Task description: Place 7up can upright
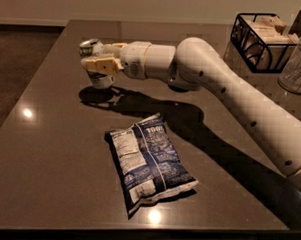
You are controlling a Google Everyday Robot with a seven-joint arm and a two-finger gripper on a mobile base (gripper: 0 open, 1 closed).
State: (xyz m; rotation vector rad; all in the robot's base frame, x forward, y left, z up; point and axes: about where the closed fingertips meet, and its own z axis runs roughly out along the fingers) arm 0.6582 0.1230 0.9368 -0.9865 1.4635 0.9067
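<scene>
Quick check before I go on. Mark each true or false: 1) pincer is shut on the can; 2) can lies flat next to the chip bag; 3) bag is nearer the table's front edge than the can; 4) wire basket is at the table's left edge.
1) True. The pincer is closed around the can, over the far left part of the table.
2) False. The can is in the pincer's grip, clearly apart from the bag.
3) True. The bag lies near the front edge and the can is further back.
4) False. The basket stands at the far right corner.
</scene>
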